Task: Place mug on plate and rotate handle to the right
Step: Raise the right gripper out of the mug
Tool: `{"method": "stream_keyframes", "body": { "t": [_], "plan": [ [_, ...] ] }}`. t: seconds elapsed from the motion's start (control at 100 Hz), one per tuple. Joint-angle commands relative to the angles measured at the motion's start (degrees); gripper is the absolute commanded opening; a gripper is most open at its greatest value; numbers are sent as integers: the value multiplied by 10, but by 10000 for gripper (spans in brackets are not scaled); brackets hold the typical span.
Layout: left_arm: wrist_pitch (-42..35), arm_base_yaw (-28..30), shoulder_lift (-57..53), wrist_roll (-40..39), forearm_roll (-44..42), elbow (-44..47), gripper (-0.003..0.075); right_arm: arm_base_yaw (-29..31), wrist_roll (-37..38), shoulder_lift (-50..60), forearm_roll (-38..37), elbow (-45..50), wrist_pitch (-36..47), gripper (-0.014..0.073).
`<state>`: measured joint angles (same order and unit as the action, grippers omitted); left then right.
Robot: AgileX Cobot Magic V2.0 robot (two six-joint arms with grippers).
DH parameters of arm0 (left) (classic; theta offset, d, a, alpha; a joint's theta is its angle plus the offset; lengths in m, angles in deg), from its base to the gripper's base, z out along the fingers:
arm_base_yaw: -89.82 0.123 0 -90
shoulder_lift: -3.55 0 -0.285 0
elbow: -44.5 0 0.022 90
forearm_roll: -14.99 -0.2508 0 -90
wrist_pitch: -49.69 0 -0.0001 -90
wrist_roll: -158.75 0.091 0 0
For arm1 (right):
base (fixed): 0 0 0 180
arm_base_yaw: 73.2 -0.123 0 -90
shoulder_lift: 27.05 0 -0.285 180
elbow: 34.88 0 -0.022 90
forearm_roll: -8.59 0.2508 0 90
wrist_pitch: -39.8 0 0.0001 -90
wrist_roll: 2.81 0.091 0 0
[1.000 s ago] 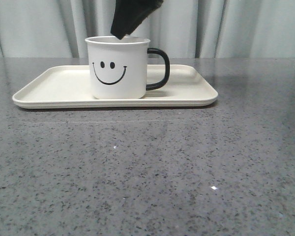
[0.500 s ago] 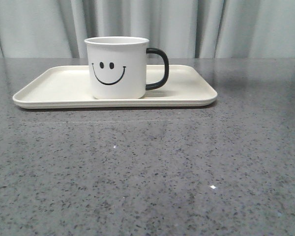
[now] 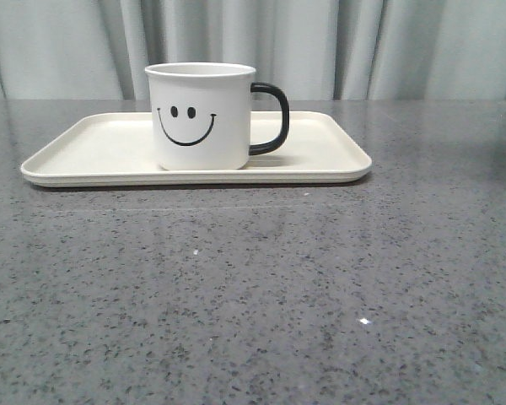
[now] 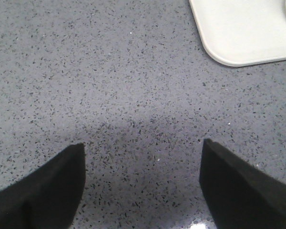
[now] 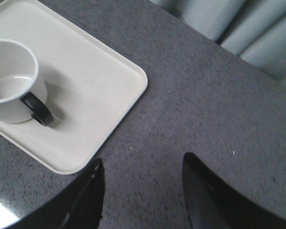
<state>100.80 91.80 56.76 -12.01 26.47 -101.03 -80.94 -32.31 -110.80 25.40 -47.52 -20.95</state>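
Observation:
The white mug [image 3: 204,116] with a black smiley face stands upright on the cream plate [image 3: 101,156] at the back of the table. Its black handle [image 3: 272,118] points right in the front view. The mug [image 5: 12,81] and its handle [image 5: 38,110] also show in the right wrist view, on the plate [image 5: 100,81]. My right gripper [image 5: 143,162] is open and empty above bare table beside the plate's corner. My left gripper [image 4: 143,148] is open and empty over bare table; a corner of the plate [image 4: 243,33] shows. Neither gripper shows in the front view.
The grey speckled table [image 3: 253,287] stretches in front of the plate. Pale grey curtains [image 3: 363,46] hang behind the table's far edge.
A second ago a black gripper hung just above the mug's rim. It has left the front view. The mug and plate have stayed in place.

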Motion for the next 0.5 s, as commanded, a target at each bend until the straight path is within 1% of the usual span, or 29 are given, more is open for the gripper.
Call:
{"method": "stream_keyframes", "body": {
  "t": [0.0, 0.11, 0.2, 0.39, 0.49],
  "plan": [
    [-30, 1, -3, 0, 11, -16, 494, 33, 8, 59, 5, 41, 38, 390],
    [-30, 1, -3, 0, 12, -16, 494, 67, 15, 116, 5, 124, 54, 390],
    [-30, 1, -3, 0, 12, -16, 494, 80, 24, 162, 5, 194, 81, 390],
    [-30, 1, -3, 0, 14, -16, 494, 84, 35, 261, 5, 324, 146, 390],
    [-30, 1, -3, 0, 14, -16, 494, 84, 40, 304, 5, 378, 164, 390]
  ]
}}
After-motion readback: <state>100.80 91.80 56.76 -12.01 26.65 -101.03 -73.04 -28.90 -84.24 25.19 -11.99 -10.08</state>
